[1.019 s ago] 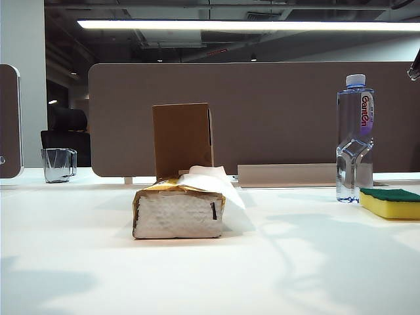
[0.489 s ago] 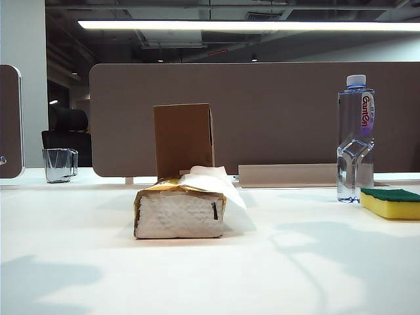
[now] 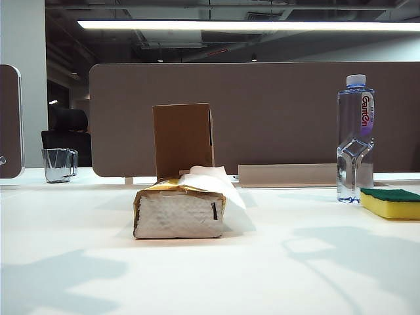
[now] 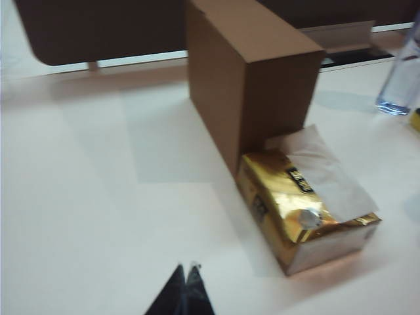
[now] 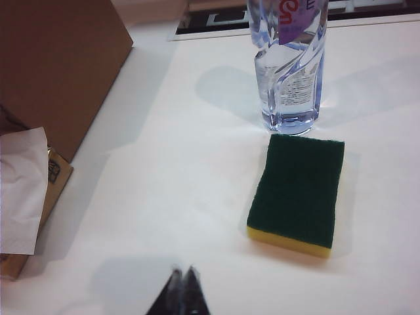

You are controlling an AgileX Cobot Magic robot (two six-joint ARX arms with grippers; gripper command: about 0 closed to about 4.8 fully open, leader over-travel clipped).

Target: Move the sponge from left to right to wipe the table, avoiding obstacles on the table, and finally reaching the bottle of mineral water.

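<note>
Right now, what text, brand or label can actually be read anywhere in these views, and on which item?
"Ganten", red vertical lettering on the label of the bottle of mineral water; this is my best reading.
Small grey print low on the bottle: too blurred to read.
Dark badge with lettering on the tissue pack: too blurred.
Cardboard box, sponge, glass mug: no text visible.

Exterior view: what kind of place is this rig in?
Probably an open-plan office or lab. A brown desk partition backs the white table, a black office chair sits behind it, and a strip light hangs under exposed ceiling ducts.
</note>
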